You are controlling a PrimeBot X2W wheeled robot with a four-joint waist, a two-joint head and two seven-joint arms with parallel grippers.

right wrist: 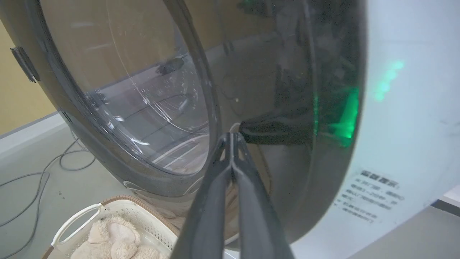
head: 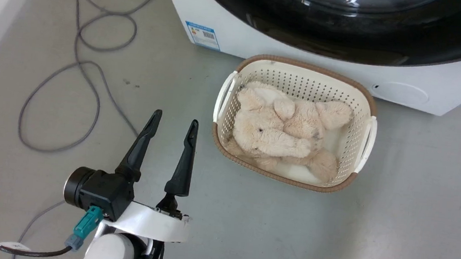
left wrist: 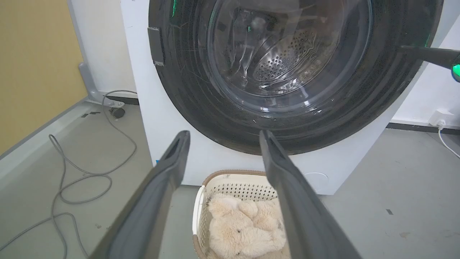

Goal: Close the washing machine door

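**Pincer tips meet washer door**

Left of the machine, a grey cable lies in loose loops on the floor. Before the machine's left corner, the left pincer hangs above the floor with its two fingers spread wide and nothing between them. Just in front of the machine, near its base, a cream basket holds a beige plush toy. A blue sticker sits low on the machine's left side and a round flap low on its right.

The door, black with a bulging clear window, covers most of the machine's front and lies against it. The steel drum shows through the glass. Whether the door is latched cannot be told.

On the machine's right side, the right pincer is closed, its fingers pressed together and empty. Its tips are at the door's black ring, where they meet their own reflection. A green glow shows on the door's rim.
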